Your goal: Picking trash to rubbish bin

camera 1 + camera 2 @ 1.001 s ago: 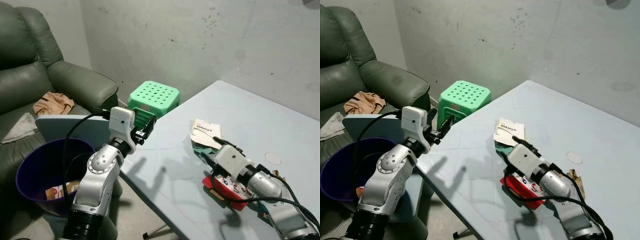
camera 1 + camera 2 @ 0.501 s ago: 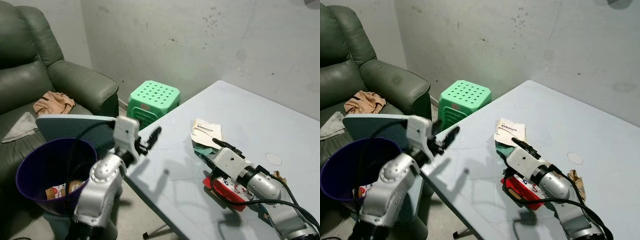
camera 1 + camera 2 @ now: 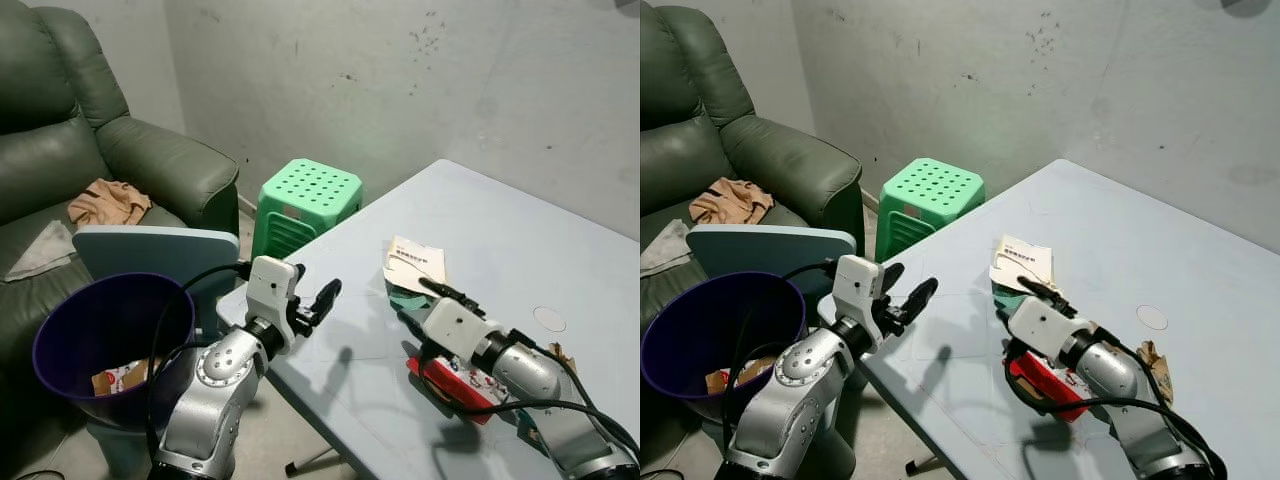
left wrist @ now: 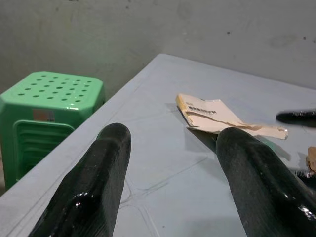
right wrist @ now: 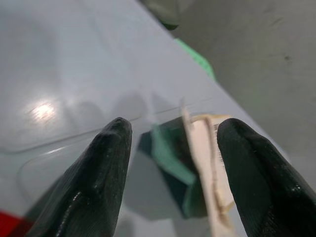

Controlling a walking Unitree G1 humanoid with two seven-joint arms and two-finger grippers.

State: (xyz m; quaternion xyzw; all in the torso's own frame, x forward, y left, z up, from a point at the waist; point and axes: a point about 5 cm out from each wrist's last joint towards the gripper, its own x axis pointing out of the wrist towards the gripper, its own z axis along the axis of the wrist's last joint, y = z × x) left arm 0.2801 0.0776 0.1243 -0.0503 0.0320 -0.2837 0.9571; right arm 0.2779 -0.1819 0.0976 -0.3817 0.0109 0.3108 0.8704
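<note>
Trash on your pale blue surface [image 3: 520, 230] consists of a torn cream paper packet [image 3: 414, 264] with printed text, a green wrapper [image 3: 404, 298] tucked under its near edge, a red packet [image 3: 452, 385] lying beneath your right forearm, and a small brown scrap [image 3: 1152, 361] at the right. A faint round mark [image 3: 548, 318] sits on the surface beyond the right arm.

Your right gripper [image 3: 424, 302] is low over the surface, just near of the green wrapper and cream packet. Its fingers [image 5: 98, 173] stand well apart and hold nothing; the right wrist view shows the wrapper and packet edge between them, a little way ahead.

Your left gripper [image 3: 318, 302] hangs over the near left edge of the surface, pointed toward the cream packet. Its fingers [image 4: 94, 182] are spread wide and empty.

Left of the surface, on a light blue chair, stands the purple rubbish bin [image 3: 60, 335], with some packets [image 3: 120, 378] already at its bottom. The chair's back stands just behind the bin. A green plastic stool [image 3: 308, 200] stands at the far left edge of the surface. A dark green sofa [image 3: 110, 160] at far left carries a tan cloth [image 3: 108, 203].
</note>
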